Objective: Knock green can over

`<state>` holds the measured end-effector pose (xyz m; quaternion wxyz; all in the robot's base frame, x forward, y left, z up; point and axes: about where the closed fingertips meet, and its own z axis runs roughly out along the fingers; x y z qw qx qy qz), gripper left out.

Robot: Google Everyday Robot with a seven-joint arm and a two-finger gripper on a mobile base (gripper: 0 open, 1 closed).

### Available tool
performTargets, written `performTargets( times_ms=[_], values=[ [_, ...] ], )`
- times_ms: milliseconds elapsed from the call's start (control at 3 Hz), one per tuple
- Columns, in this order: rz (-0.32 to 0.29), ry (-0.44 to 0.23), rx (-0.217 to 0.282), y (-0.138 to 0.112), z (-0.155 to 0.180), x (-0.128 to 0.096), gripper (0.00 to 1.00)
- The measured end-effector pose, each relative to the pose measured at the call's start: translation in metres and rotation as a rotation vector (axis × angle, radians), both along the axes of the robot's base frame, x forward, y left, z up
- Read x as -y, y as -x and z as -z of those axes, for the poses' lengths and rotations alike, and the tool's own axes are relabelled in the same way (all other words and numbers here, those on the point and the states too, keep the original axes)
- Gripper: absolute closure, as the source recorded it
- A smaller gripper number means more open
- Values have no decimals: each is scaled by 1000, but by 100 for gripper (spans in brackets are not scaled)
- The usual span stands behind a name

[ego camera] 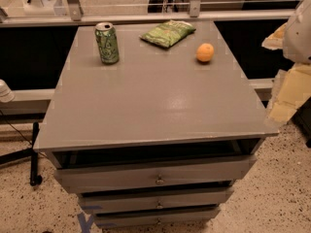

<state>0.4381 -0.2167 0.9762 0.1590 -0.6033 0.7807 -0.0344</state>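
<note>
Can [107, 42] left of bag [167, 33]; hand [287, 95] far right

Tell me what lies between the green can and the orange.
Camera view: snack bag, slightly back, between green can and orange; gripper at frame's right edge.

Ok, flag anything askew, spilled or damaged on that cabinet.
Nothing stands out. The green can stands upright at back left, the snack bag lies flat, and the orange rests at back right. The gripper is beside the right edge of the cabinet.

1 arm [300, 30] enters at the right edge, its white housing uppermost. The cream-coloured gripper [285, 91] sits directly below it, partly cut off by that edge.
</note>
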Motion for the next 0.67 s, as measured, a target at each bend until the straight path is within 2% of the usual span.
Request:
performTargets(
  times_ms=[333, 667],
  values=[
    [0, 0, 0, 0, 0, 0, 0],
    [-13, -33, 16, -3, -2, -5, 0]
  ],
)
